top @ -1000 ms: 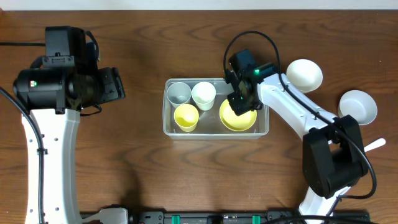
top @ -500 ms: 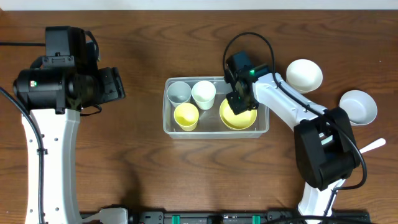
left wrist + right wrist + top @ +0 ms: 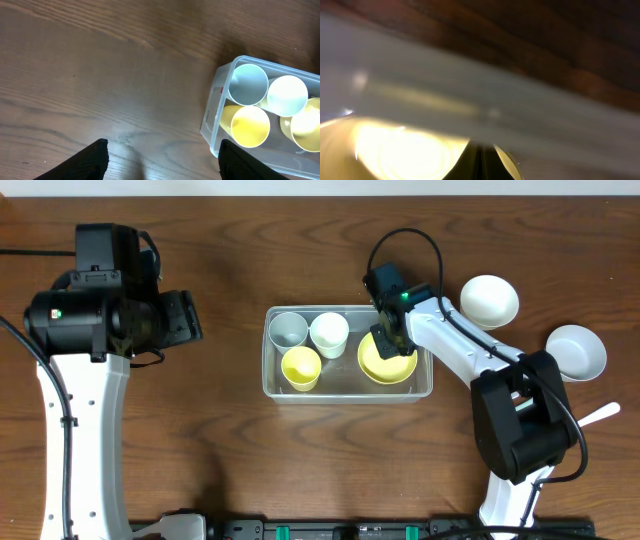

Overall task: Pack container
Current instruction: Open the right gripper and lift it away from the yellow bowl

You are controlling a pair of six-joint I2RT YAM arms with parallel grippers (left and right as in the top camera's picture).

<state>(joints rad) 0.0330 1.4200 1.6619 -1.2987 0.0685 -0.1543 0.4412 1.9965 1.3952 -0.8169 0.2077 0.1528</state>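
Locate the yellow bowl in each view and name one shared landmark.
Overhead: yellow bowl in the container's right end.
Left wrist: yellow bowl at the right edge, cut off.
Right wrist: yellow bowl bottom left, blurred.
Landmark: the clear container, seen in all three.

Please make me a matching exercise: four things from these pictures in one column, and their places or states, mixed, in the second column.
1 yellow bowl
2 blue cup
3 white bowl
4 left gripper

A container, left end
B open
C container, right end
D outside the container

Pairs: 1-C, 2-A, 3-D, 4-B
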